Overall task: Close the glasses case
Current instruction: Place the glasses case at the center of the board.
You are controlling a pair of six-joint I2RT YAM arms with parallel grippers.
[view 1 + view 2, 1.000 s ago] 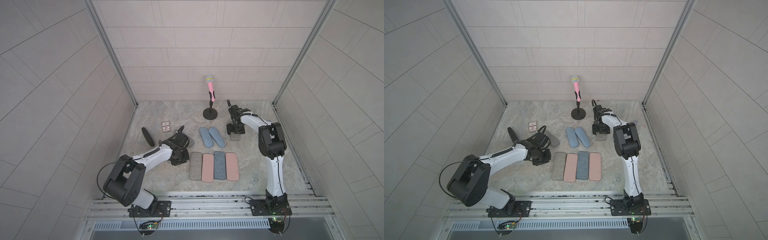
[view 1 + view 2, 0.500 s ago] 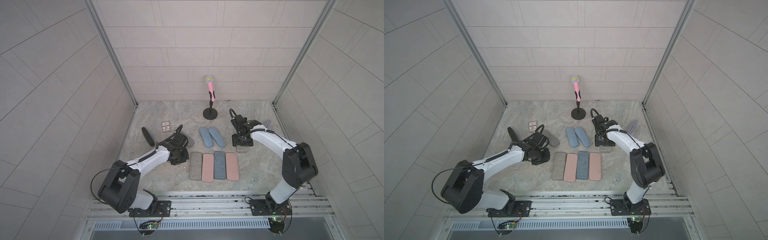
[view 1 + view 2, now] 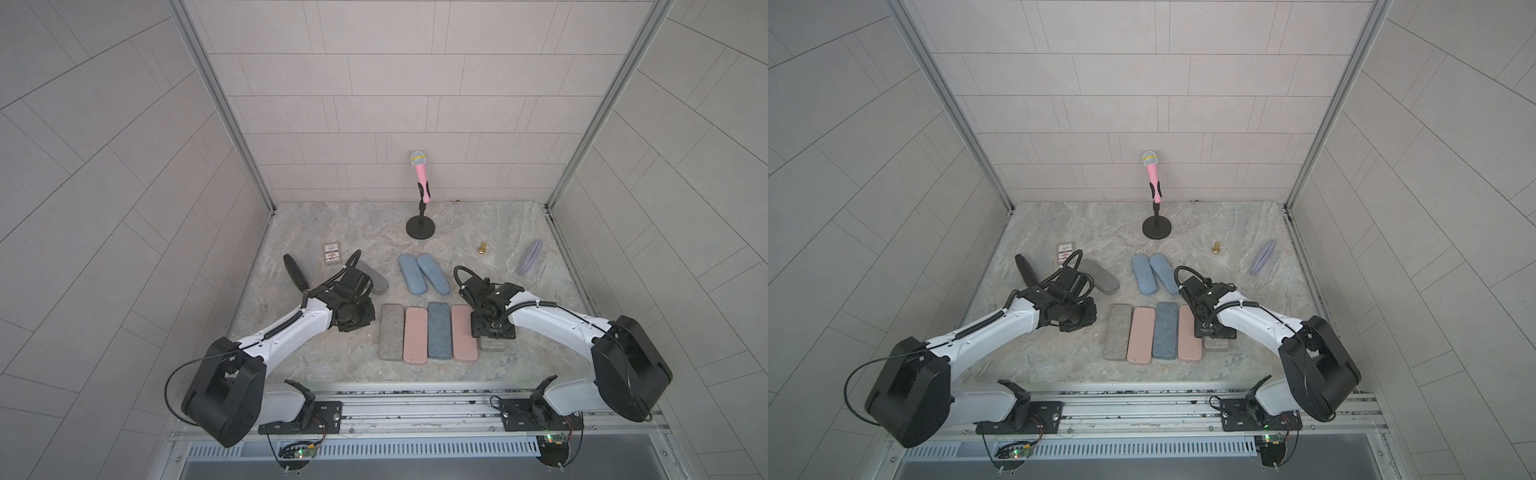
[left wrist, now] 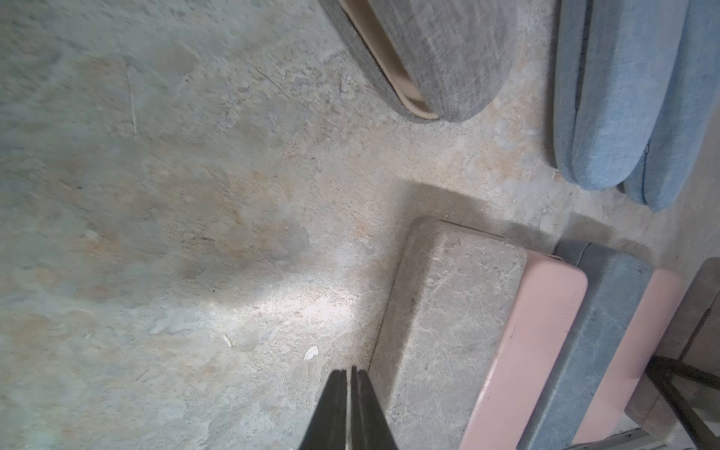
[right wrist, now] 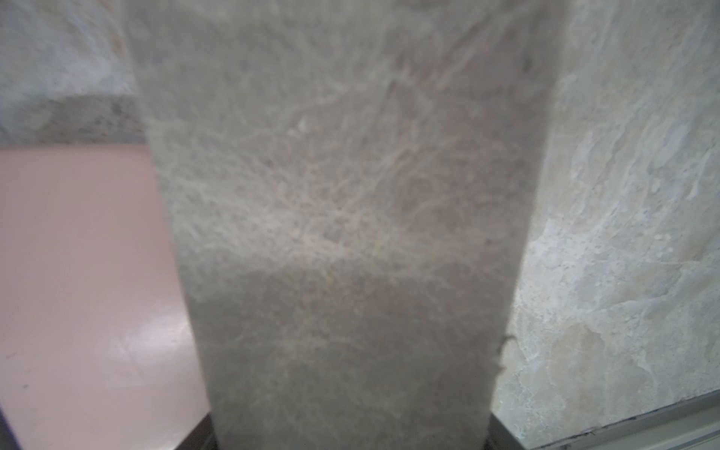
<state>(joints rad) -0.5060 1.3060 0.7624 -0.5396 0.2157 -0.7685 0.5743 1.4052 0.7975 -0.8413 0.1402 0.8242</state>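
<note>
Right gripper: jaws spread wide, closed across the width of stone case. Case lengthways between the jaws, filling the right wrist view; near end poking out past the gripper in both top views. Resting on table or just off it: cannot tell. Lid shut or ajar: cannot tell, too blurred. Just beside, toward the left arm: pink case, right end of a row of four cases lying side by side.

Left gripper: fingers pressed together, holding nothing, tip just beside a corner of the row's left-end case. Beyond it, fabric case ajar, tan lining showing; two blue cases next along, side by side.
</note>
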